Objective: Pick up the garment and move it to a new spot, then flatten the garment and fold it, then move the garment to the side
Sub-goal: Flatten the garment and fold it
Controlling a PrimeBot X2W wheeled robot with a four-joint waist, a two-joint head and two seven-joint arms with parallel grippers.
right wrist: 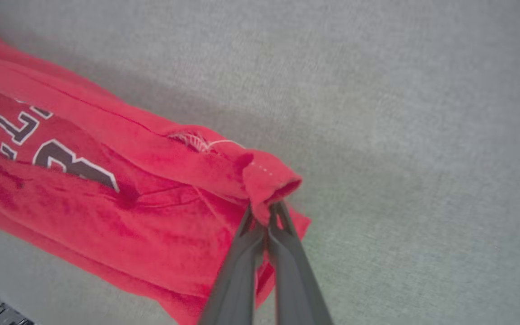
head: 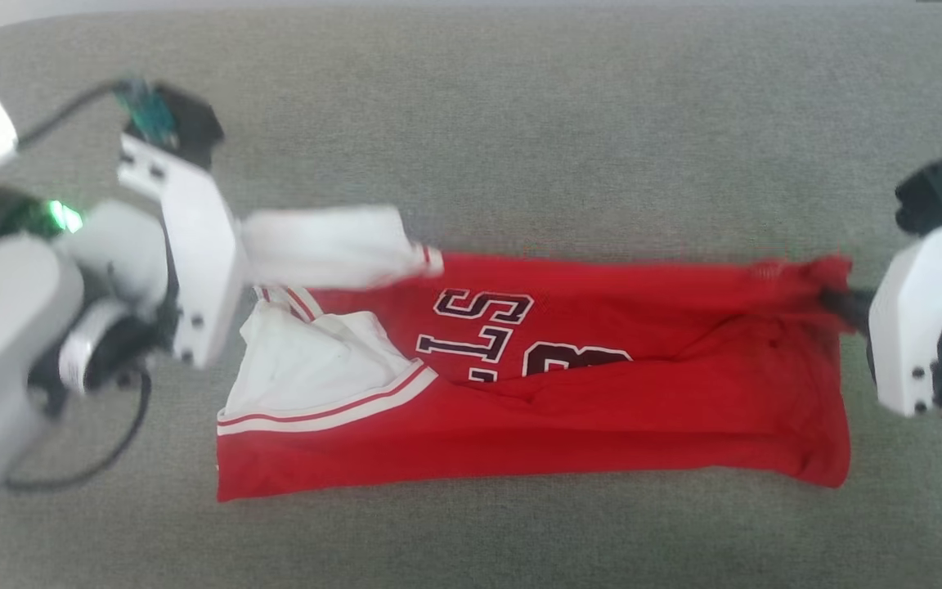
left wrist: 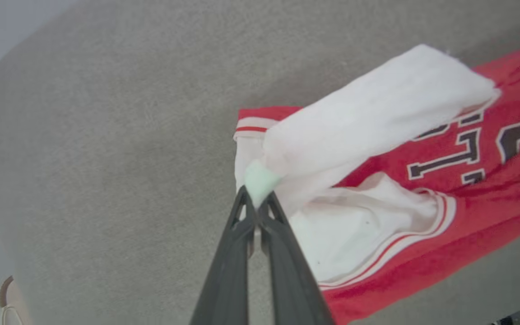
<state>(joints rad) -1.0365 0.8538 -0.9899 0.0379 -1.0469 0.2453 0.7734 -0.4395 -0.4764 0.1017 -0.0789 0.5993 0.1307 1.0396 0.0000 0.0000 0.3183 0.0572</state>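
Red jersey cloth with white short sleeves makes up the garment [head: 602,409]. It is spread lengthwise across the middle of the grey upholstered surface [head: 520,98], collar end to the left and hem to the right. The near long edge rests on the surface, while the far edge is held at both ends.

The left claw [left wrist: 256,203] is pinched tight on the shoulder end of the far white sleeve [head: 332,245], whose cuff points right, over the jersey. The right claw [right wrist: 266,212] is clamped on the far hem corner [head: 814,274], bunched into a small roll.

The garment is judged to be in the folding stage. Its near side is folded in lengthwise over the middle, the far side is being folded in, and the near sleeve [head: 307,368] lies crumpled. One long fold is seen already. The rest of the folding and the move to the side are taken to remain; whether the first relocation is finished cannot be told.

The black lettering [head: 479,327] is partly covered by the folded-over near side, so only some characters can be read. In the head view the left claw's fingers are covered by its white wrist bracket, the left arm is blurred, and the right arm is cut off at the picture's edge. A pale green patch at the left claw's tips cannot be identified.
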